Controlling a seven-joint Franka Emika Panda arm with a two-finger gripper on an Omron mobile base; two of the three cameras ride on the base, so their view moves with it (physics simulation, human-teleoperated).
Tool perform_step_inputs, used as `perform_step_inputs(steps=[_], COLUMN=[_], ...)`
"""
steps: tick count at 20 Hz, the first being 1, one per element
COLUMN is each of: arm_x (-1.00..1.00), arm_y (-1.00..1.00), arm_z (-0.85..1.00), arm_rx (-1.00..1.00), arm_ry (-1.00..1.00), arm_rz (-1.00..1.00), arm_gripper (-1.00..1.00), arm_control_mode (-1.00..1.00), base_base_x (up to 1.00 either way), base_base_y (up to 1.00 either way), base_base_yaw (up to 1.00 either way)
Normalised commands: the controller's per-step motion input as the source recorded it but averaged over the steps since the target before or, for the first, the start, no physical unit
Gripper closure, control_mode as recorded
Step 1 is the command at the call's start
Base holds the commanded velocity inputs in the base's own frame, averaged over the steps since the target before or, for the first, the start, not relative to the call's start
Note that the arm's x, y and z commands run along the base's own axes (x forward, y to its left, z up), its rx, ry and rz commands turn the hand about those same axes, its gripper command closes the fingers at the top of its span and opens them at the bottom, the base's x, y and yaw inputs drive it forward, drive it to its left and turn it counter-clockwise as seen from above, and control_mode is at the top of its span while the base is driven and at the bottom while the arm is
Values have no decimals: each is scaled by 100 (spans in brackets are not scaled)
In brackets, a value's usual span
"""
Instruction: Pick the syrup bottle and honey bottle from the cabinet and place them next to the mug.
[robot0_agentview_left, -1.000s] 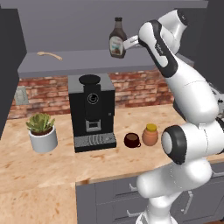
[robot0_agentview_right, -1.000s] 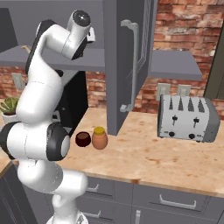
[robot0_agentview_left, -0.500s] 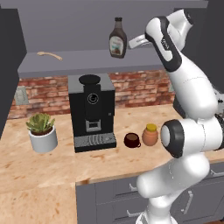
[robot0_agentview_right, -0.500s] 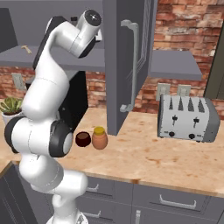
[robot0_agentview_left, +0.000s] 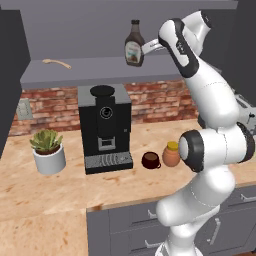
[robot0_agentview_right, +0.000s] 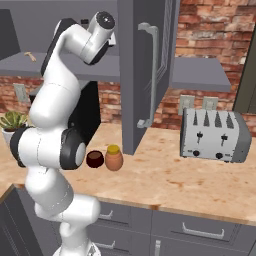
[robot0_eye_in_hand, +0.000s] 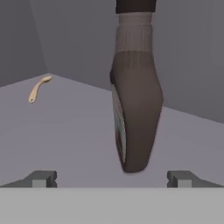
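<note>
In the hand view the gripper has its jaws spread as wide as they go, one dark tip low at each side, holding nothing and touching nothing. Just beyond them and right of centre in the gap stands the syrup bottle, upright on the grey shelf board of the cabinet, its pale label turned edge-on toward the camera and its dark cap at the top edge. Further back on the same board, off to one side, lies a small tan spoon-shaped thing. From the left base view the arm reaches up to shelf height with its hand close beside the syrup bottle, which is apart from the jaws. Down on the worktop the mug sits just to the right of the black coffee machine, and the honey bottle stands just beside the mug, near it but not clearly touching. A potted plant stands left of the machine. In the right base view a toaster rests further along the worktop, past the open cabinet door.
</note>
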Motion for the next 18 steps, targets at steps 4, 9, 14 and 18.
perform_step_inputs(steps=[4, 9, 14, 18], arm_x=[34, 22, 31, 7], arm_y=[5, -1, -11, 3], arm_z=[0, 0, -3, 0], arm_rx=[0, 0, 0, 0], arm_ry=[0, 0, 3, 1], arm_rz=[0, 0, 0, 0], arm_gripper=[-100, -100, -100, -100], arm_control_mode=[-100, -100, -100, -100], base_base_x=[0, 0, 0, 0], base_base_y=[0, 0, 0, 0], base_base_yaw=[0, 0, 0, 0])
